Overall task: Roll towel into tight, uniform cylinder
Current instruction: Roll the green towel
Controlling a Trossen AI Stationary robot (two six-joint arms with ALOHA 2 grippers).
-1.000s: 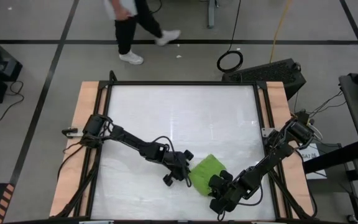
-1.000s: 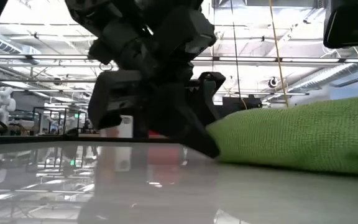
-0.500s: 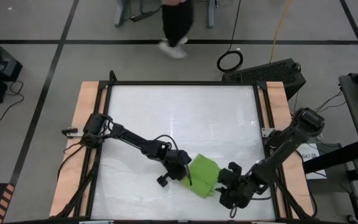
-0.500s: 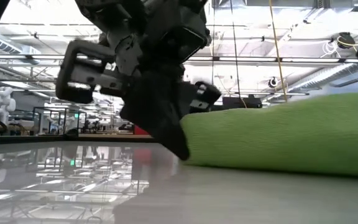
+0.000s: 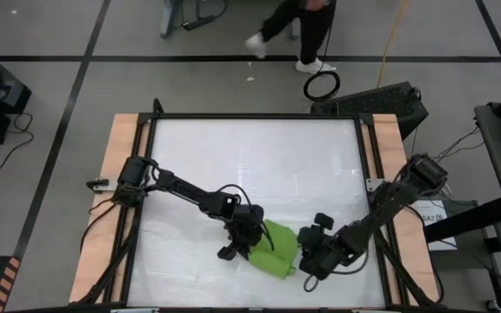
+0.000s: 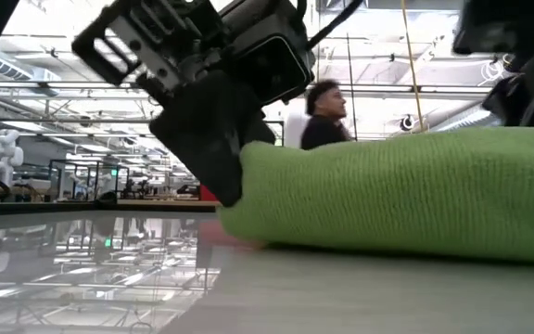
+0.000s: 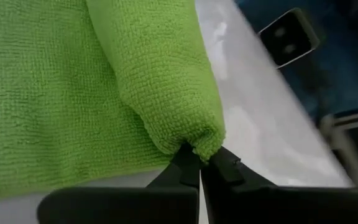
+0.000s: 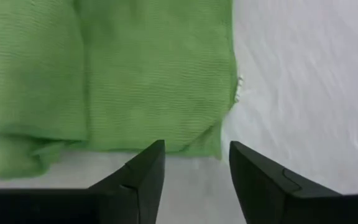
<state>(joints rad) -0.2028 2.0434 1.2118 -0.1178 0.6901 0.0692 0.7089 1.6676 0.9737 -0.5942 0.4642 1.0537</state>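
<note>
Behind my white table point(image 5: 250, 165) a person point(image 6: 321, 116) crosses the workshop floor. My left gripper point(image 7: 202, 163) has its fingers pinched together on the rolled edge of the towel point(image 7: 73, 93). My right gripper point(image 8: 194, 165) hangs spread apart, holding nothing, at the cloth's opposite edge. The towel point(image 5: 275, 255) lies partly rolled near the table's front edge, between both grippers.

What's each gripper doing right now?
Left gripper: shut, pinching the towel's rolled edge.
Right gripper: open, empty, just off the towel's edge.
</note>
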